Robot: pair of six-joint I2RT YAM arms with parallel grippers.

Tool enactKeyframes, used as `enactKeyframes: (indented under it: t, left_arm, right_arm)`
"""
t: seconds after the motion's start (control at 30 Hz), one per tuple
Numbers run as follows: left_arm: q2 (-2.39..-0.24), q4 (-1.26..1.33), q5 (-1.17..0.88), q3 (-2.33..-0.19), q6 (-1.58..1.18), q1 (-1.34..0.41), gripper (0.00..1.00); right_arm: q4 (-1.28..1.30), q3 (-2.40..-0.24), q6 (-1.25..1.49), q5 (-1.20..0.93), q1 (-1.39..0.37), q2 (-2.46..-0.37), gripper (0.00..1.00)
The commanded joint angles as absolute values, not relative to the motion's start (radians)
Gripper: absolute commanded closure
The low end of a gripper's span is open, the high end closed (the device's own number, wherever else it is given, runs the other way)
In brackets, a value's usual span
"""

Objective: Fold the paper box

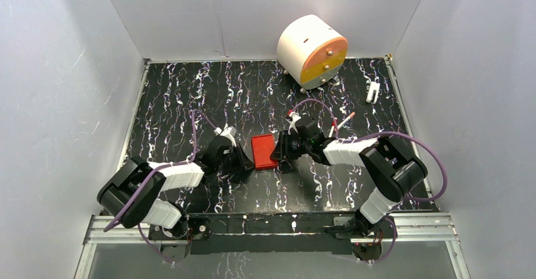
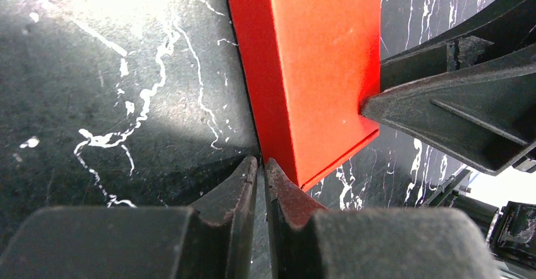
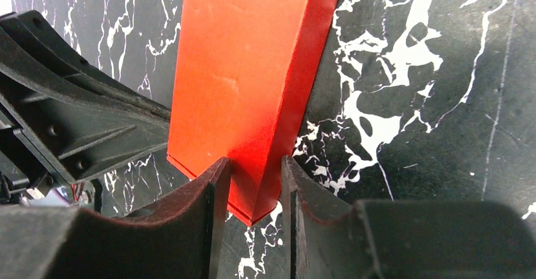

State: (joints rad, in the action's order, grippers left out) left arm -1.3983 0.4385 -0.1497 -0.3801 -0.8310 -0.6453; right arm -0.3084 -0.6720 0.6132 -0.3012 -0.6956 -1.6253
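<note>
Paper box (image 1: 263, 152) looks folded shut, I judge only squaring remains | left gripper (image 2: 261, 165) closed, empty, at its left edge | right gripper (image 3: 253, 165) part-open astride right edge

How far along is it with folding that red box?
The box looks formed: flat, closed sides, no loose flaps showing. In hand: right gripper straddles one end, the shut left gripper sits at its corner. Left: perhaps a last press or tuck; far end unclear.

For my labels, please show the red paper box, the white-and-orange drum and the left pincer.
Red paper box (image 1: 264, 152): top view, upper face.
White-and-orange drum (image 1: 301, 45): top view, white side wall.
Left pincer (image 2: 261, 166): left wrist view, between fingertips.
</note>
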Motion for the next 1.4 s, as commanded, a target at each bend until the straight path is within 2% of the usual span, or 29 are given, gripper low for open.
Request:
enactKeyframes:
  t: [0.0,0.27,0.4,0.67,0.9,1.0,1.13,1.37]
  left_arm:
    - [-1.474,0.4,-0.144,-0.397,-0.828,-0.676,0.89]
    - [-1.502,0.502,-0.128,-0.408,-0.925,-0.716,0.89]
    - [-1.417,0.395,-0.025,-0.408,-0.878,-0.71,0.85]
    - [-1.137,0.2,0.043,-0.363,-0.831,-0.55,0.59]
    - [-0.83,-0.043,0.134,-0.405,-0.858,-0.442,0.21]
    - [-0.678,-0.165,0.228,-0.466,-0.833,-0.434,0.09]
    - [-0.539,-0.314,0.332,-0.6,-0.721,-0.428,0.08]
    - [-0.43,-0.422,0.338,-0.778,-0.446,-0.426,0.08]
  right_arm:
    - [-0.372,-0.666,0.638,-0.332,-0.725,-1.642,0.6]
    - [-0.481,-0.662,0.709,-0.307,-0.788,-1.668,0.64]
    - [-0.344,-0.685,0.628,-0.134,-0.779,-1.602,0.55]
    - [-0.125,-0.672,0.485,0.09,-0.638,-1.372,0.25]
    - [0.065,-0.652,0.365,0.252,-0.52,-1.086,0.04]
    - [0.152,-0.649,0.327,0.351,-0.505,-0.943,0.02]
    - [0.285,-0.67,0.303,0.478,-0.499,-0.735,0.02]
    - [0.5,-0.73,0.279,0.581,-0.499,-0.439,0.02]
